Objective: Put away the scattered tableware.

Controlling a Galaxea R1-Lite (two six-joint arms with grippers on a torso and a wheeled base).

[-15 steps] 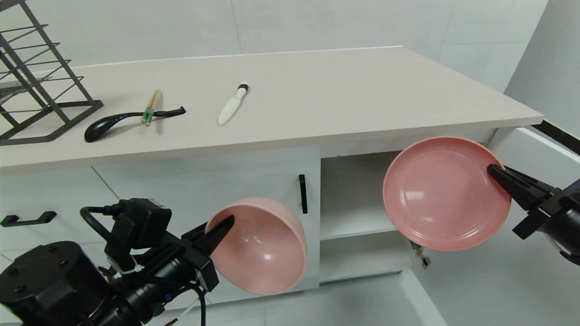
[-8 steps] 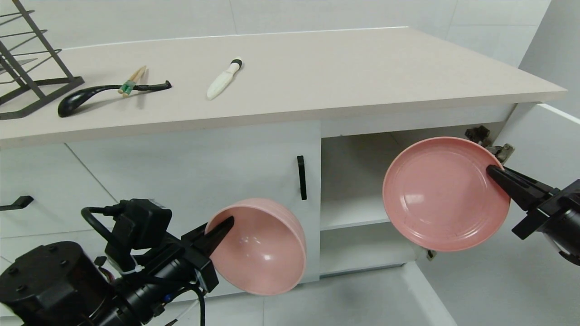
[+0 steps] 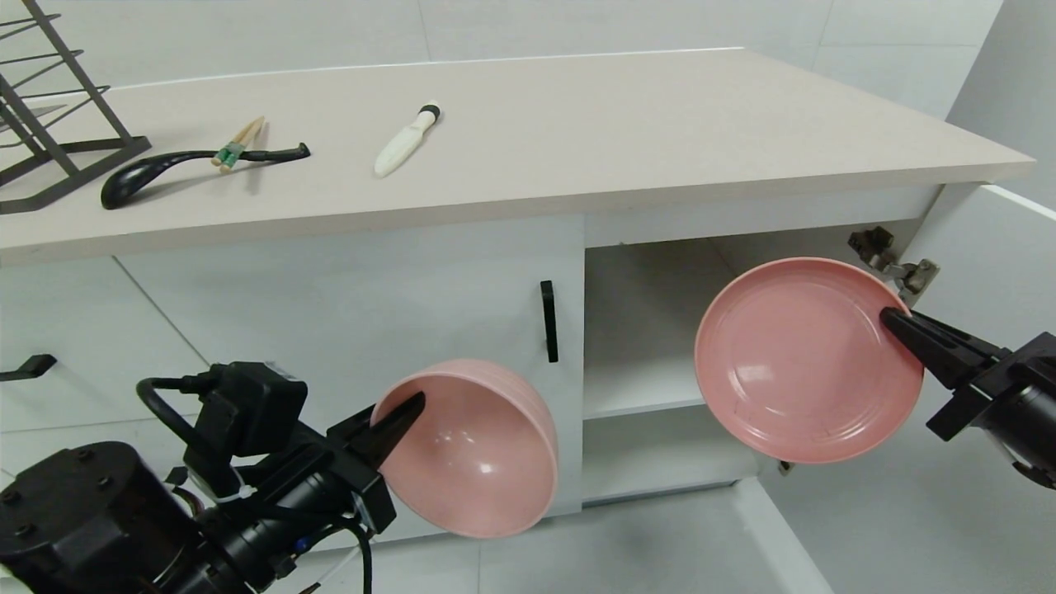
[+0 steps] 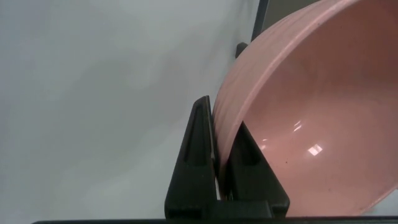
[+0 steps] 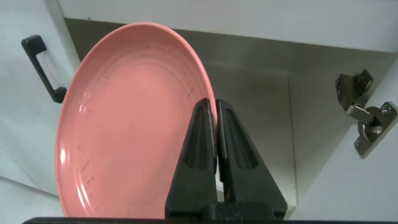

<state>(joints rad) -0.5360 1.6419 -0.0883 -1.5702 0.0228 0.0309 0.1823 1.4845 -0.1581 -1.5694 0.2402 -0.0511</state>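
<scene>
Jaws both clamped: left gripper on deep pink plastic bowl rim, right gripper on round pink plate, edgewise prob. for cupboard shelf.

Your left gripper low, left of the cabinet opening, pinching the pink bowl by its rim, your right gripper before that opening's right side, clamped on the edge of the pink plate

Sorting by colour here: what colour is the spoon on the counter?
The spoon is black, clearest in the head view.
</scene>
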